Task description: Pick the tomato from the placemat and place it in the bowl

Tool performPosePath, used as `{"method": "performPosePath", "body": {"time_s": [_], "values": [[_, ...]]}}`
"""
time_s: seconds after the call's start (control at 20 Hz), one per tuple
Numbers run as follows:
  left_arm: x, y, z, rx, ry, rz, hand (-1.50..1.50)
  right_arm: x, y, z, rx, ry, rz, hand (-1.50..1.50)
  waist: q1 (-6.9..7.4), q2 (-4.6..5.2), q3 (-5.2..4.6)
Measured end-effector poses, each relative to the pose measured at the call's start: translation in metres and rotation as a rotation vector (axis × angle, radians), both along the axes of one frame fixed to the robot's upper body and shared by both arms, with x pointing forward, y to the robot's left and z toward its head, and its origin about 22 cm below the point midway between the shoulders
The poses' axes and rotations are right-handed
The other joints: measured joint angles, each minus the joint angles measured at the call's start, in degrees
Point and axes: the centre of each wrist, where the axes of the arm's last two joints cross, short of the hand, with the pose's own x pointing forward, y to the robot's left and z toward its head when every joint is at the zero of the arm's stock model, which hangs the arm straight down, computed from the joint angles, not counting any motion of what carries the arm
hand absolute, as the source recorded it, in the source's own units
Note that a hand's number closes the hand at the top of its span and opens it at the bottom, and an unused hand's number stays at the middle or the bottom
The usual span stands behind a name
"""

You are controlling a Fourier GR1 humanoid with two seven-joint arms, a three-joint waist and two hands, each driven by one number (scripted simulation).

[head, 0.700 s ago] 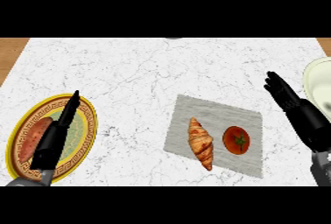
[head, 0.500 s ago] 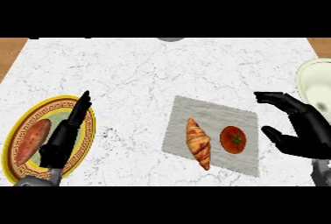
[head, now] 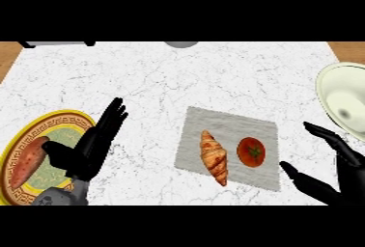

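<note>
**A:** Tomato [head: 251, 152] sits on the right half of a grey placemat [head: 228, 126], near the middle of a white marble counter [head: 185, 77]. What lies beside it?

**B:** A croissant [head: 215, 157] lies on the same placemat, just left of the tomato, slanting from upper left to lower right. The two are close but apart.

**A:** Where is the bowl [head: 342, 99]?

**B:** The cream-coloured bowl stands at the right edge of the view, up and to the right of the placemat, partly cut off by the edge. It holds nothing that can be seen.

**A:** And the right hand [head: 341, 169]?

**B:** The right hand shows at the lower right corner, just right of the placemat and below the bowl. Its thumb and fingers are spread wide with a gap between them, and they hold nothing. It touches neither the tomato nor the bowl.

**A:** The left hand [head: 89, 152]?

**B:** The left hand is at the lower left, fingers straight and pointing up and slightly right, empty. It overlaps the right rim of a yellow-bordered patterned plate [head: 28, 132], which carries a reddish oblong food [head: 27, 161] that cannot be identified.

**A:** Anything else?

**B:** At the counter's far edge, a grey rounded object [head: 182, 44] is partly visible.
</note>
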Motion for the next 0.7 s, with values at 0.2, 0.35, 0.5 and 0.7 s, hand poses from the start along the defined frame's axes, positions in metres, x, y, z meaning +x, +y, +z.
{"method": "performPosePath", "body": {"time_s": [0.2,0.35,0.5,0.7], "values": [[0.004,-0.002,0.003,-0.029,0.016,-0.020,0.00,-0.034,0.011,-0.005,-0.183,-0.032,0.029,-1.50,0.64,-0.03,-0.10],[0.006,-0.003,0.004,-0.035,0.020,-0.020,0.00,-0.049,0.006,0.004,-0.356,0.008,-0.048,-1.50,0.74,-0.04,-0.27],[0.007,-0.003,0.005,-0.040,0.024,-0.032,0.00,-0.062,0.009,0.019,-0.474,0.079,-0.125,-1.50,1.04,0.04,-0.37],[0.008,-0.013,0.007,-0.048,0.021,-0.045,0.00,-0.074,0.023,0.044,-0.576,0.212,-0.173,-1.50,1.73,0.16,-0.39]]}}
